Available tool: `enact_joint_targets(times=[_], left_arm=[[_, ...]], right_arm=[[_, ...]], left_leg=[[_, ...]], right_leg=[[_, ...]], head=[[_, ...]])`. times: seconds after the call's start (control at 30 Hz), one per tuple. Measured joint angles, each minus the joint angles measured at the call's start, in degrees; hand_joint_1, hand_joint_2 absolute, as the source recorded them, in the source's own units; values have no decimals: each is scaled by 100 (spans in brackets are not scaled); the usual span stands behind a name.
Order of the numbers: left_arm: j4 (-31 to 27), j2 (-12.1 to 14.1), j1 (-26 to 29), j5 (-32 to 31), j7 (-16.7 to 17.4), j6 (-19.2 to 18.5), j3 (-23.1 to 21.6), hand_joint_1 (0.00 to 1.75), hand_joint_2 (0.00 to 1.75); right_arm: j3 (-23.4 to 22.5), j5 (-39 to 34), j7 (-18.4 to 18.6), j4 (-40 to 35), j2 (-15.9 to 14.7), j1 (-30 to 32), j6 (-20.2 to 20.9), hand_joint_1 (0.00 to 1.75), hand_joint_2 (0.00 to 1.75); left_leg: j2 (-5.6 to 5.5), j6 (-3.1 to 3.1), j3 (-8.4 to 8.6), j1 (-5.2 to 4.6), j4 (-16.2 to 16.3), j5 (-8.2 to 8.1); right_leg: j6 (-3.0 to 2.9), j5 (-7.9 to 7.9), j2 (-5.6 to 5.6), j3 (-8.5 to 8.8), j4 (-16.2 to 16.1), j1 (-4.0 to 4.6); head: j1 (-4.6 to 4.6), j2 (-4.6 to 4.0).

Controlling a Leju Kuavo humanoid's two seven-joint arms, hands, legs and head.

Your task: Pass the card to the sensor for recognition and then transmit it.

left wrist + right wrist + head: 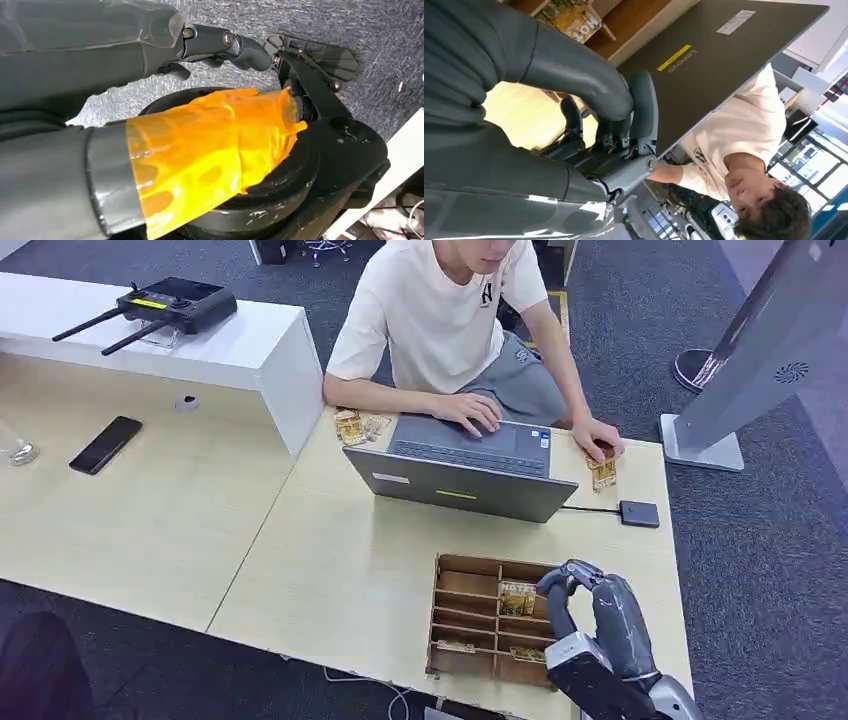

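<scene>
A wooden divided box (470,585) stands at the table's near edge, with yellow-brown cards in its slots, one of them upright (517,597) (569,17). My right hand (590,612) hovers over the box's right end, just right of that card. Its fingers (644,107) are curled in against the thumb, and nothing shows between them. A small black square sensor (639,513) lies on the table to the right of the laptop, joined to it by a cable. My left hand (215,45) hangs over the grey floor, fingers apart, thumb wrapped in orange tape (210,145), holding nothing.
A person sits behind an open grey laptop (460,485), one hand on its keys and the other resting on a card (602,472) by the table's far right. More cards (355,426) lie left of the laptop. A phone (105,444), a white shelf (250,350) and a screen stand (700,445) are around.
</scene>
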Motion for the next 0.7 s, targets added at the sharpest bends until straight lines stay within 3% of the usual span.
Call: enact_joint_targets(times=[0.03, 0.07, 0.33, 0.43, 0.6, 0.63, 0.7], left_arm=[[0, -2, 0, 15, 0, 4, 9, 0, 0], [0, -9, 0, 31, 0, 7, 13, 0, 0], [0, -33, -1, 151, 26, 24, 28, 0, 0], [0, -33, -7, 223, 87, 44, 28, 0, 0], [0, -33, -16, 308, 133, 57, 28, 0, 0], [0, -31, -17, 317, 144, 57, 28, 0, 0], [0, -31, -21, 343, 177, 59, 28, 0, 0]], right_arm=[[0, 7, 5, -27, -15, 24, -9, 112, 175], [0, 24, 18, -57, -35, 49, -20, 91, 175], [0, 77, 144, -341, -142, 354, 39, 113, 175], [0, 44, 223, -402, -175, 457, 111, 103, 175], [50, 7, 313, -429, -244, 549, 159, 103, 175], [63, 20, 321, -433, -262, 567, 159, 93, 175], [124, 194, 382, -433, -308, 592, 125, 96, 175]], left_leg=[[0, 0, 0, 0, 0, 0], [0, 0, 0, 0, 0, 0], [0, 0, 0, 0, 0, 0], [0, 0, 0, 0, 0, -1], [2, 0, 1, 0, 0, -1], [1, 0, 0, 0, 0, -1], [2, 0, 0, 0, 0, -1]], right_leg=[[0, 0, 0, 0, 0, 0], [0, 0, 0, 0, 0, 0], [0, 0, 0, 0, 0, 0], [-1, -1, 0, -1, 0, 0], [-1, -1, 0, 0, 0, 0], [-1, -1, 0, 0, 0, 0], [-1, -1, 1, 0, 0, 0]], head=[[-2, 0], [-2, 0], [0, 0], [-2, 0], [0, 0], [0, 0], [-2, 0]])
